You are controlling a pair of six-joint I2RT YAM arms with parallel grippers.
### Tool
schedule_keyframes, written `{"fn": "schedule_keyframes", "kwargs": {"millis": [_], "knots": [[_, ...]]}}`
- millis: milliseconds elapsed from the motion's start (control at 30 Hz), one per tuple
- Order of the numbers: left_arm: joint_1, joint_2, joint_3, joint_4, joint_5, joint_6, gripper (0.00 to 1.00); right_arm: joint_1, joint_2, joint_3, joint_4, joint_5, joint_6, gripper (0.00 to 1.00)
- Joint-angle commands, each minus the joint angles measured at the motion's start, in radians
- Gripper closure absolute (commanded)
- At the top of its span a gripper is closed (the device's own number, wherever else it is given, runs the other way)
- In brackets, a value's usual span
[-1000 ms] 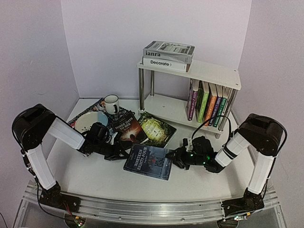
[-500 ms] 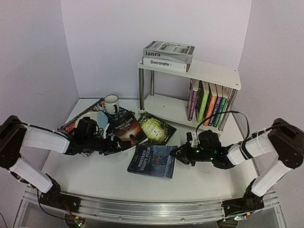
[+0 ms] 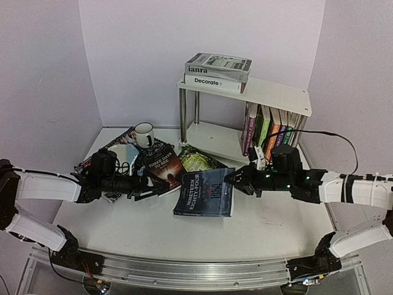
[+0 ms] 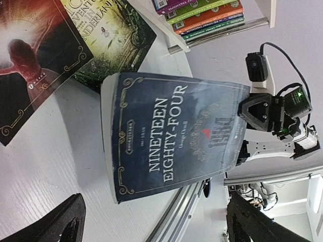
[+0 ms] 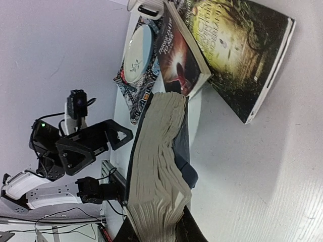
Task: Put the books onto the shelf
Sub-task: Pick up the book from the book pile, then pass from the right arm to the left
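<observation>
A dark blue book, "Nineteen Eighty-Four" [image 3: 206, 192] [image 4: 171, 136] [image 5: 156, 151], is tilted up at mid-table, its spine edge low near the table. My right gripper [image 3: 236, 179] [image 5: 156, 233] is shut on its raised page edge. Just left of the book, my left gripper [image 3: 155, 188] [image 4: 154, 209] stands open with nothing between its fingers. Two more books lie flat behind: a dark red one [image 3: 164, 169] [image 4: 35, 55] and a green one [image 3: 198, 160] [image 5: 237, 45]. The shelf [image 3: 270, 93] holds coloured books [image 3: 270, 132] standing below and two flat books [image 3: 218, 69] on top.
A white mug [image 3: 145, 134] and a plate [image 3: 116, 155] sit on a patterned placemat [image 3: 92, 161] at the back left, close to my left arm. The metal rail [image 3: 196, 267] runs along the near edge. The shelf's chrome legs [image 3: 182, 117] stand behind the books.
My left gripper let go of the blue book, opened wide and drew back left. My right gripper raised the book's page edge and carried it up and towards the shelf.
</observation>
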Motion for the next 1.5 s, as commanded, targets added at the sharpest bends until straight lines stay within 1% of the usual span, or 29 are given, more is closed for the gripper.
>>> {"fn": "schedule_keyframes", "kwargs": {"millis": [0, 167, 433, 567, 633, 833, 1300, 1367, 1433, 1467], "knots": [[-0.003, -0.055, 0.004, 0.079, 0.064, -0.073, 0.01, 0.004, -0.124, 0.131, -0.019, -0.018, -0.032, 0.94], [-0.003, -0.055, 0.025, 0.124, 0.116, -0.128, 0.01, 0.004, -0.150, 0.202, -0.026, -0.038, -0.008, 0.95], [-0.005, -0.043, 0.050, 0.191, 0.165, -0.195, 0.01, 0.004, -0.143, 0.302, -0.024, -0.076, 0.014, 0.95], [-0.007, -0.052, 0.034, 0.342, 0.192, -0.268, 0.01, 0.004, -0.129, 0.303, 0.019, -0.094, 0.042, 0.95], [-0.009, -0.048, 0.041, 0.371, 0.199, -0.291, 0.01, 0.005, -0.122, 0.301, 0.051, -0.106, 0.066, 0.95], [-0.015, -0.008, 0.072, 0.383, 0.202, -0.296, 0.01, 0.005, -0.102, 0.310, 0.108, -0.128, 0.118, 0.95], [-0.023, 0.129, 0.152, 0.389, 0.199, -0.269, 0.02, 0.005, -0.114, 0.318, 0.114, -0.126, 0.151, 0.96], [-0.025, 0.136, 0.167, 0.393, 0.207, -0.274, 0.04, 0.005, -0.113, 0.311, 0.113, -0.125, 0.154, 0.96], [-0.026, 0.130, 0.182, 0.400, 0.219, -0.283, 0.09, 0.005, -0.111, 0.302, 0.115, -0.122, 0.156, 0.96], [-0.027, 0.126, 0.188, 0.403, 0.224, -0.289, 0.14, 0.005, -0.111, 0.298, 0.117, -0.120, 0.157, 0.96]]}}
